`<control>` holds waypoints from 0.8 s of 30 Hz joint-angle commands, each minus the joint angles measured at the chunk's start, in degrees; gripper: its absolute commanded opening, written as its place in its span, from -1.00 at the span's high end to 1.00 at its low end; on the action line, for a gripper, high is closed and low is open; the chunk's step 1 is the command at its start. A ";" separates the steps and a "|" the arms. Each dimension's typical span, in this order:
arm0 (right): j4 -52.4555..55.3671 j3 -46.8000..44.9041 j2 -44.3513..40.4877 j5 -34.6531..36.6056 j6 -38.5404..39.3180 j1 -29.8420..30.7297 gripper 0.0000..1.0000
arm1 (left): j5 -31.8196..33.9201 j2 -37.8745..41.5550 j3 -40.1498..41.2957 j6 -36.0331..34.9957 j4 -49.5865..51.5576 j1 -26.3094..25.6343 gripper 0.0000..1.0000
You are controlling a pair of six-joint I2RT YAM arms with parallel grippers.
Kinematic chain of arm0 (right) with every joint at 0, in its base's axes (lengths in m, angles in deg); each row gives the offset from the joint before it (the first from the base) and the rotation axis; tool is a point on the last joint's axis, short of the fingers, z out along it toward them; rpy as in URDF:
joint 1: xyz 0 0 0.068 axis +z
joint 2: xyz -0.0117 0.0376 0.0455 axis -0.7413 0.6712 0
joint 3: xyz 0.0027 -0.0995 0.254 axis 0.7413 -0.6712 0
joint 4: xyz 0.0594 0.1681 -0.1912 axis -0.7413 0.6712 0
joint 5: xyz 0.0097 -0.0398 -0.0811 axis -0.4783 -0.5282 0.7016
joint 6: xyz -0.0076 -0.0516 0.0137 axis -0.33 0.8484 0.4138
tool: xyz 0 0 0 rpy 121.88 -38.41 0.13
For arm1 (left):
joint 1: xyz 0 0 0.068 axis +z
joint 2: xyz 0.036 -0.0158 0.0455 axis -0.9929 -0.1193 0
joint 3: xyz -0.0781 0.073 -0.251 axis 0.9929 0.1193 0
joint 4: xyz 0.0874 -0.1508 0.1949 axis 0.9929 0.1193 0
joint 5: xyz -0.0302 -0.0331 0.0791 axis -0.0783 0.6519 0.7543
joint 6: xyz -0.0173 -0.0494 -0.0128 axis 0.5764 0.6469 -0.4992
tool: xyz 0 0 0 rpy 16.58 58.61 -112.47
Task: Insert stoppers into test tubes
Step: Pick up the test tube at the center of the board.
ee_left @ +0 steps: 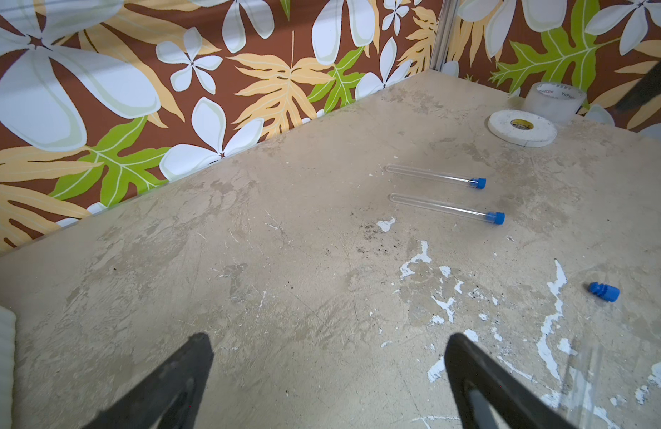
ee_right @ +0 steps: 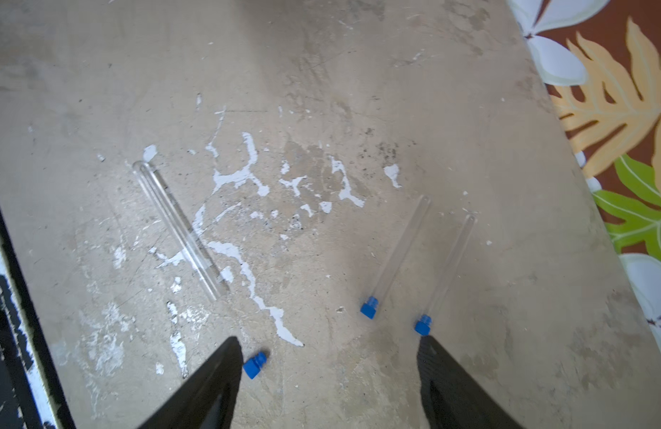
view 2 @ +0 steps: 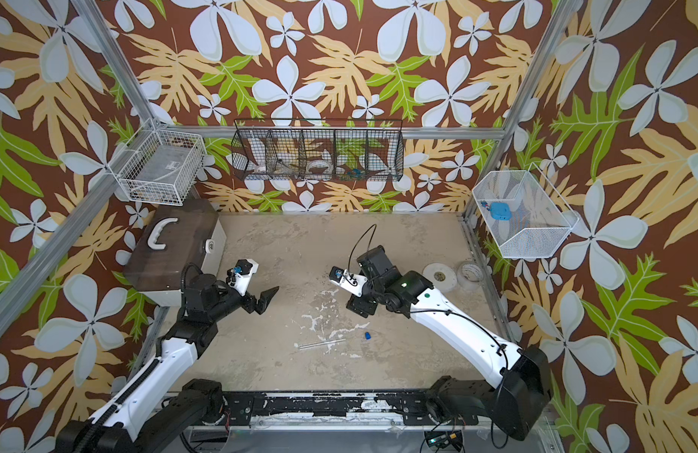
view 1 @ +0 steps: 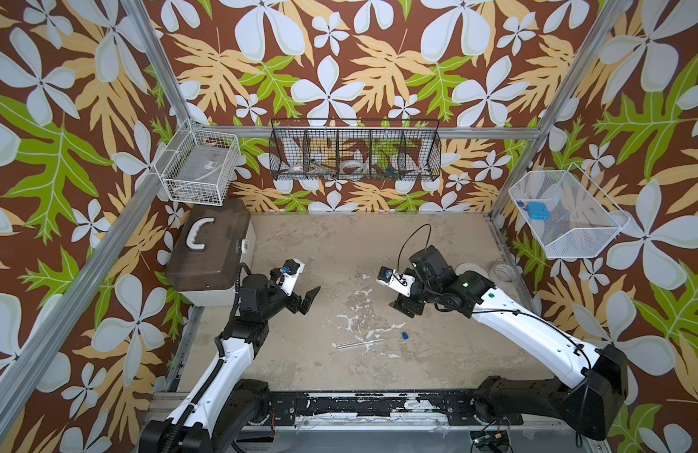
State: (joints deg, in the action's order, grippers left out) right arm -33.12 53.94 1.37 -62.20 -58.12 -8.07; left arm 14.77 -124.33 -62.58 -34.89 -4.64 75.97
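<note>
- Left hand hovers over the worktop, tilted down, jaws wide, holding nothing.
- Worktop is scuffed beige with white chips; floral walls surround it.
- Open tube lies flat between the hands, toward the front.
- Loose stopper lies just right of it.
- Right hand tilts down, jaws apart, empty; capped tubes lie side by side just ahead.

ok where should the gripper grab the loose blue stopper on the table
Grip the loose stopper by its wider cap end, from above, jaws across its width. It lies on its side, and the narrower ribbed end should stay free to enter the open tube.
</note>
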 commanded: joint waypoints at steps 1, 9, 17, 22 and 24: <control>1.09 -0.14 1.28 1.68 1.98 1.79 -0.46 | -0.60 -0.17 -0.91 -0.06 0.41 0.15 -1.00; 0.42 -1.78 6.89 0.25 5.22 5.52 -0.35 | -0.92 -0.18 -0.95 -0.17 0.31 0.15 -1.00; -1.24 -5.30 11.66 0.61 6.33 8.92 -0.33 | -0.99 0.17 -0.56 -0.09 -0.34 0.15 -1.00; -1.72 -4.42 16.24 -0.22 4.21 9.49 -0.16 | -1.54 0.61 -0.95 0.13 0.71 0.08 -1.00; -1.88 -4.41 17.76 -0.13 4.28 10.55 -0.15 | -0.92 0.59 -0.72 0.04 0.01 0.07 -1.00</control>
State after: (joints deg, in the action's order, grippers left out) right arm -34.87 49.22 17.94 -61.92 -53.14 1.61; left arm 13.89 -123.87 -62.91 -34.87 -4.22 75.97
